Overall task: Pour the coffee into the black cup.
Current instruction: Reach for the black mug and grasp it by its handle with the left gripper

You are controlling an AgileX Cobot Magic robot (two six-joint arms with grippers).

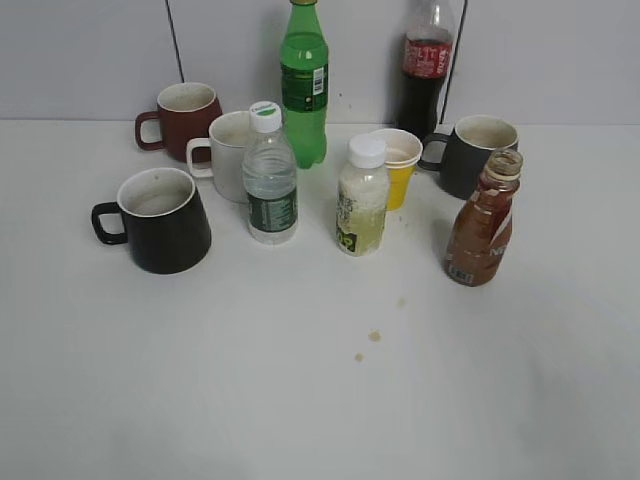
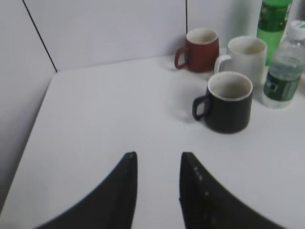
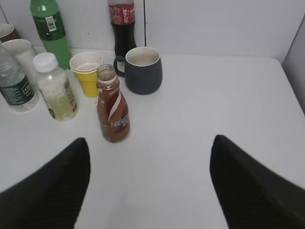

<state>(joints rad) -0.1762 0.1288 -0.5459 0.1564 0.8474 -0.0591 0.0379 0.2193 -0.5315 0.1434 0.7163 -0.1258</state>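
Right hand hovers spread wide, empty, above the surface, coffee upright, uncapped, just ahead. Left hand hovers too, fingers slightly parted, black cup ahead to its right.

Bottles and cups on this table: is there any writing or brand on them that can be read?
"NES", the rest cut off by the curve: coffee bottle label.
White script on cola bottle's red label: too blurred.
Green bottle: barcode only, print too small.
Water bottle, white-capped bottle: labels unreadable.
Cups: none.
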